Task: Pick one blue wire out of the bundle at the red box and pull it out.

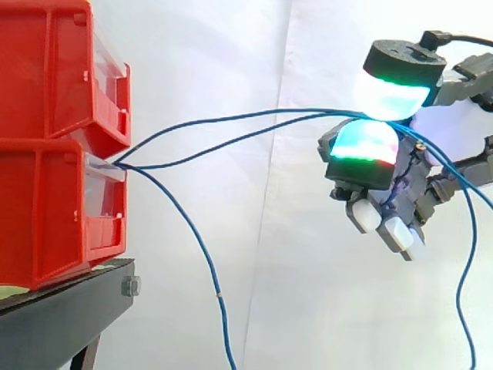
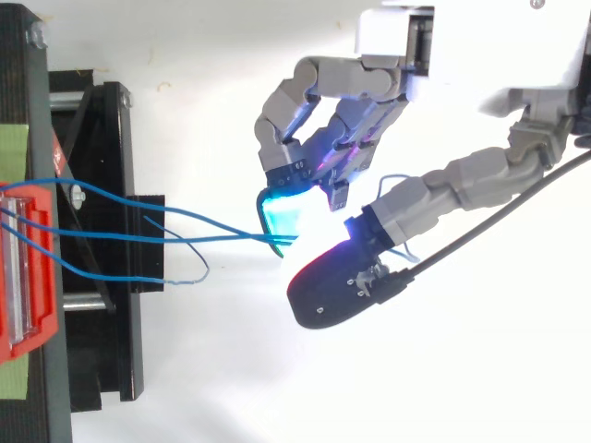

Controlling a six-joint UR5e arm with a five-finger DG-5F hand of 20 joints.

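Two red bins [image 1: 54,154] stand one on top of the other on a black stand [image 1: 62,312], in front of a white curtain [image 1: 254,62]. Each bin has a clear plastic strip across its front. In the top view, pieces of green tape [image 2: 13,152] lie on the stand next to the bins. The blue wires [image 1: 231,127] come out together at the front edge of the lower bin. From there two strands go up and to the right, in the open air, until they reach the hand [image 1: 370,169]. A third strand [image 1: 204,254] hangs down in a long curve in front of the curtain, and nothing is touching it. In the top view, one short strand [image 2: 189,277] ends loose above the stand. The hand is well apart from the bins and its palm faces them. Two glowing fingertips [image 1: 389,96] are pressed together, one over the other, and they pinch the blue wires where the two strands meet. I cannot tell if both strands are clamped. The other fingers are curled below. Behind the hand, a blue wire falls down to the right.
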